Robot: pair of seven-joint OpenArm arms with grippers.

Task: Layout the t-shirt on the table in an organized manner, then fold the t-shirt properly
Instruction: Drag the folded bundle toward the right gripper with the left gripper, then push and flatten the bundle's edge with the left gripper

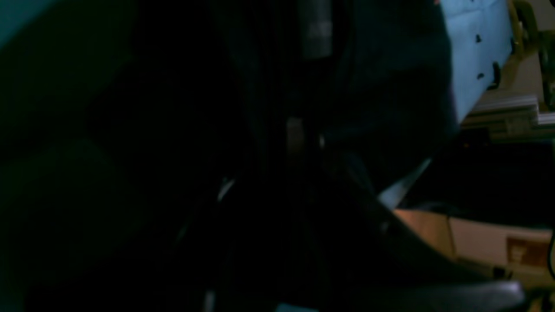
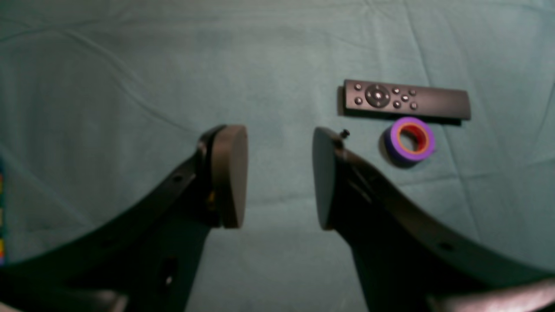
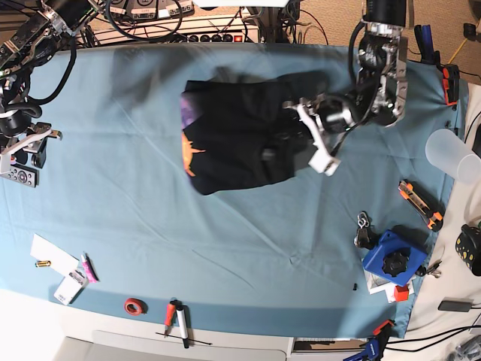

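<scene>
One t-shirt (image 3: 240, 143), one remote (image 2: 404, 99), one purple tape roll (image 2: 409, 139), one red tape roll (image 3: 134, 306).

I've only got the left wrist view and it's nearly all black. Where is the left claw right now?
Observer: In the base view, the left claw is at one edge of the t-shirt, which it holds up off the table.
Operator: Is the print showing?
Observer: Yes, the print shows purple and orange along the shirt's opposite edge.
Operator: And the right claw?
Observer: The right claw is open over bare cloth, near a remote and a tape roll.
</scene>
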